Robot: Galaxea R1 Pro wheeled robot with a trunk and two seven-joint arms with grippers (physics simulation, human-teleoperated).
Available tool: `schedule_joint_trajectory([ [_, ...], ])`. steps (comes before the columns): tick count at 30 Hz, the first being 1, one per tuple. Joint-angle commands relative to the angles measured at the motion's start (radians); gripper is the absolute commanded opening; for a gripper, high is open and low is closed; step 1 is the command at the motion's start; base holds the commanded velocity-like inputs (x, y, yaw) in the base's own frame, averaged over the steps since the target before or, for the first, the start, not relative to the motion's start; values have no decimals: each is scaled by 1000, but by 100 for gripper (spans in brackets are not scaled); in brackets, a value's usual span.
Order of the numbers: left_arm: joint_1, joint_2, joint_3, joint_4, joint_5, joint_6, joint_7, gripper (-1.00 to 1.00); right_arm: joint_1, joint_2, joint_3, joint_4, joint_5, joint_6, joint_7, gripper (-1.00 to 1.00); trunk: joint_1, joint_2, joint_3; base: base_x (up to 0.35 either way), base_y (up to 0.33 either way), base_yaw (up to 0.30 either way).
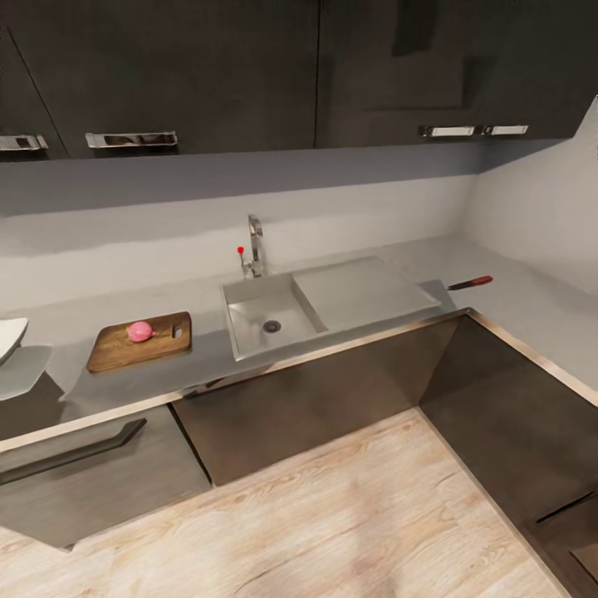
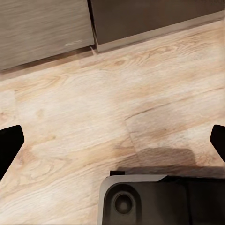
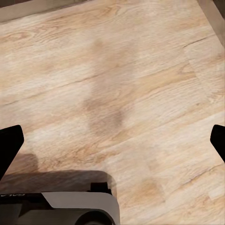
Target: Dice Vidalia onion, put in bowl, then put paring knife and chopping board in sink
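Pinkish-red Vidalia onion (image 1: 140,331) resting on the chopping board (image 1: 141,341), on the countertop (image 1: 75,324) left of the sink (image 1: 270,316); paring knife (image 1: 470,283) lying well to the right, beyond the drainboard; edge of the bowl (image 1: 10,336) at far left. Left gripper (image 2: 112,140) and right gripper (image 3: 112,140) both spread wide, holding nothing, hanging above the wood floor (image 3: 117,84).

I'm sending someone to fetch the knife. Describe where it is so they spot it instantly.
Start at the sink and follow the countertop past the drainboard toward the corner. The knife lies flat there alone, a slim dark blade with a red-marked handle, far from the chopping board.
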Motion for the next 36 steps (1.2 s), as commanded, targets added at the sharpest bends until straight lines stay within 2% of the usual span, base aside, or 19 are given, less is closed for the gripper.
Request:
schedule_joint_trajectory([
  [1,0,1,-6,-1,2,-2,10,100,-1,-1,9,0,-10,-3,-4,100,1,-2,0,0,0,0],
  [36,0,1,-5,0,2,-1,10,100,-1,-1,9,0,-10,-3,-4,100,1,-2,55,0,0,0],
])
